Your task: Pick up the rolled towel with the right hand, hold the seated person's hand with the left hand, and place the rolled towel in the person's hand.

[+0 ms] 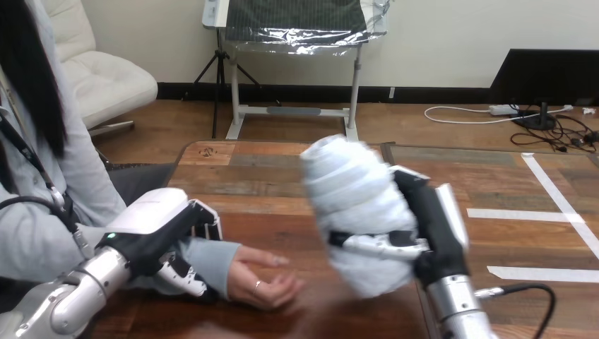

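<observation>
Item 1, rolled towel (pixel 357 212): clamped in right hand (pixel 432 220), raised over counter (pixel 268 176), long axis near upright, just right of the person's hand (pixel 265 279) lying palm-up.
Item 2, left hand (pixel 159 233): fingers curled round person's wrist (pixel 215 258).

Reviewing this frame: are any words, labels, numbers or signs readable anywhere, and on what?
None can be read.
The rolled towel, the right hand holding it, the left hand, the person's hand and the table carry no legible text.
</observation>
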Controlling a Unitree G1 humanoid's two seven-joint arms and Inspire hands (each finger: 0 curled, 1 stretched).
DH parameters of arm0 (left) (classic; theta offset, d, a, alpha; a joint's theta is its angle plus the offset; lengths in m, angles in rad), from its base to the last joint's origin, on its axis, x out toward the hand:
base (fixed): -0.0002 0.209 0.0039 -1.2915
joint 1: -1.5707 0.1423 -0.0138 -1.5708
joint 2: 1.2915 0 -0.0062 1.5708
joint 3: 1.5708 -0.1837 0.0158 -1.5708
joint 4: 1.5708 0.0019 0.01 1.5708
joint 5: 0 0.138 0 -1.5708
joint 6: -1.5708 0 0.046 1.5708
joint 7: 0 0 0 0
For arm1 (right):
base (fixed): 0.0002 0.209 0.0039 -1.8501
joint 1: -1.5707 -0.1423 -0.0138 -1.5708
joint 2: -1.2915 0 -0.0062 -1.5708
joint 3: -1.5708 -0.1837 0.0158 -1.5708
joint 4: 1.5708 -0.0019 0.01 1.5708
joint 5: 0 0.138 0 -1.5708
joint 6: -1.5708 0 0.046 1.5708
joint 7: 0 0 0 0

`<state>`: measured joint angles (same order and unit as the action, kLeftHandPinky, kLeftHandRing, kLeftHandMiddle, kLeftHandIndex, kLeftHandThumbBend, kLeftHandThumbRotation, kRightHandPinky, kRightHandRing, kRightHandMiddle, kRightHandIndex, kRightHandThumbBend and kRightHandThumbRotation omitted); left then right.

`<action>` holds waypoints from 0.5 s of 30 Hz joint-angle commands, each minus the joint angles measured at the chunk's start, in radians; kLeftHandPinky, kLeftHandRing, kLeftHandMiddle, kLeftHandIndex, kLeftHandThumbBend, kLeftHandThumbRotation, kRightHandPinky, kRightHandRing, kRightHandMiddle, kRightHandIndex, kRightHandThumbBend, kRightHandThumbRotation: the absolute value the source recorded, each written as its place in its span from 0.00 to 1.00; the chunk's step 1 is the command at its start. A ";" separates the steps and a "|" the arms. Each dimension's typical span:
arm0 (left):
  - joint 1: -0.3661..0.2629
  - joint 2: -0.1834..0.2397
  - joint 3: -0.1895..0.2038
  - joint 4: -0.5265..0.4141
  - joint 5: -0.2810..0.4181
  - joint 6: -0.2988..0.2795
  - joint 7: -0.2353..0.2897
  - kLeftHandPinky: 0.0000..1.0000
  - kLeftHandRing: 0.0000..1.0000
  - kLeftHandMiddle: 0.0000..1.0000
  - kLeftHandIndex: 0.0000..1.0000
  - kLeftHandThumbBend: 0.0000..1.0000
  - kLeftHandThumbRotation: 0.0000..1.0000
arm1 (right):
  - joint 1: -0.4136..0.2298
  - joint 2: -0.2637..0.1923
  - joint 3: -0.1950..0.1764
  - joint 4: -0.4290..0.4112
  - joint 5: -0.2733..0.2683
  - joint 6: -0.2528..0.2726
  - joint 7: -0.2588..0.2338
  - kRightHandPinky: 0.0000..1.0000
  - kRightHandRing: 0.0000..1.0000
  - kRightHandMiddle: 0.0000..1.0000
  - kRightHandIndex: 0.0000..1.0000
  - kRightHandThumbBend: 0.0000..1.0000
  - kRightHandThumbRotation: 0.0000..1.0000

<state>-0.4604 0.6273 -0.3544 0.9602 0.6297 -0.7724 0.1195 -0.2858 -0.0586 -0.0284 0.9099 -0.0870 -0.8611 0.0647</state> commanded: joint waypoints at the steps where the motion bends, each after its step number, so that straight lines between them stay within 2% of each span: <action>1: -0.060 -0.032 0.033 -0.102 -0.039 -0.051 0.036 0.23 0.29 0.36 0.37 0.93 0.00 | -0.102 0.026 0.016 0.002 -0.027 -0.042 -0.043 0.26 0.32 0.42 0.42 0.78 0.00; 9: -0.061 -0.038 0.039 -0.129 -0.046 -0.045 0.025 0.22 0.28 0.35 0.37 0.93 0.00 | -0.099 0.045 0.053 0.008 -0.092 -0.060 -0.091 0.26 0.33 0.42 0.41 0.79 0.00; 15: -0.060 -0.043 0.044 -0.154 -0.052 -0.031 0.008 0.22 0.28 0.35 0.37 0.94 0.00 | -0.095 0.057 0.076 0.012 -0.121 -0.080 -0.107 0.26 0.33 0.42 0.41 0.79 0.00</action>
<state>-0.4604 0.6159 -0.3438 0.8963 0.6225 -0.7788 0.1192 -0.2870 -0.0208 0.0314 0.9378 -0.1986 -0.8783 -0.0171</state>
